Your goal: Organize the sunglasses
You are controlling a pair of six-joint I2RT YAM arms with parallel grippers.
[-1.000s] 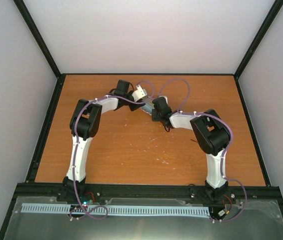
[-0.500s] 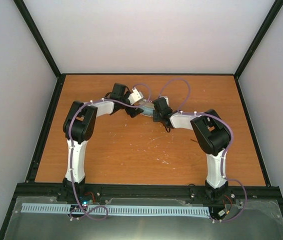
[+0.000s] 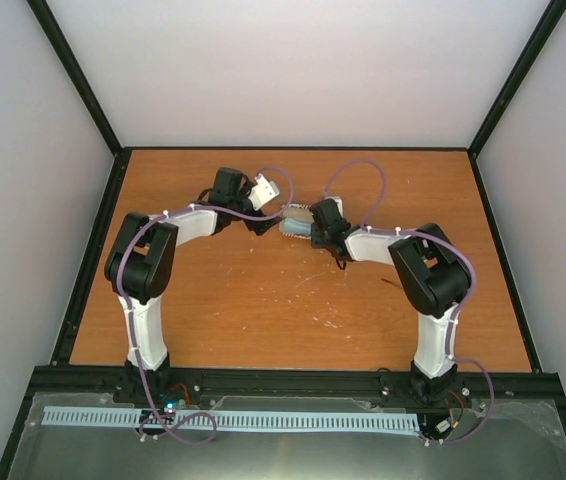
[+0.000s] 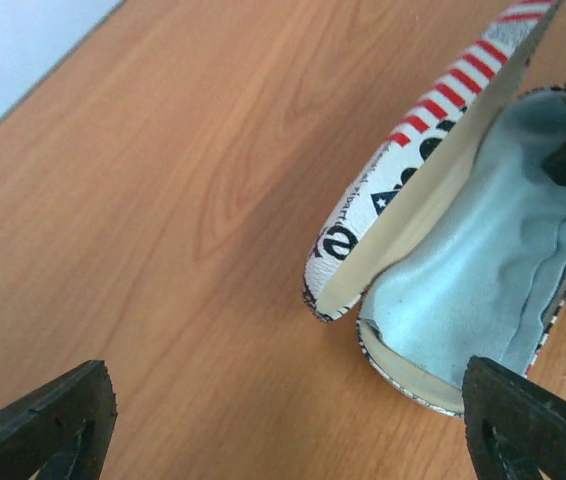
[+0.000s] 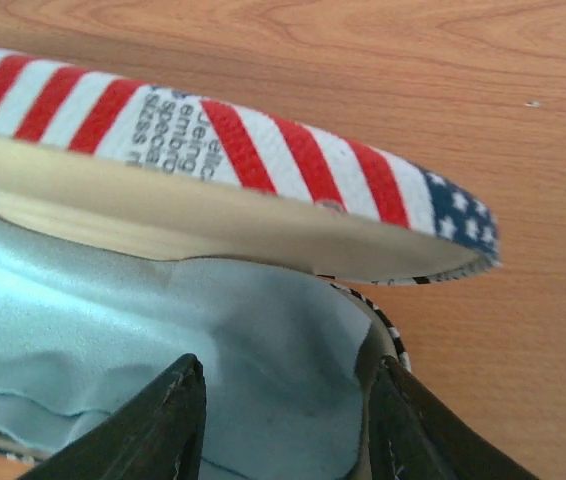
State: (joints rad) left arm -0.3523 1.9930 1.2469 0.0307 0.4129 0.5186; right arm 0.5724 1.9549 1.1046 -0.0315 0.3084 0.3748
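Note:
The oval flag-patterned case (image 3: 292,221) lies open mid-table between my two grippers. Its striped lid (image 4: 415,148) stands raised, and a light blue cloth (image 4: 483,255) fills the lower shell. The sunglasses are hidden in every view. My left gripper (image 4: 293,435) is wide open over bare wood just short of the case's end, with nothing between its fingers. My right gripper (image 5: 283,420) reaches into the case from the other end, under the lid (image 5: 263,150). Its fingers stand apart over the cloth (image 5: 103,340), the right one by the case rim.
The orange-brown wooden table (image 3: 263,300) has black rails along its edges and pale walls on three sides. Small white scuff marks (image 3: 313,275) dot the wood in front of the case. Both arms arch inward from their bases at the near edge.
The left arm has pulled back to the left and its gripper has opened wide. The right gripper's fingers have spread apart inside the case. The case shows more between the wrists.

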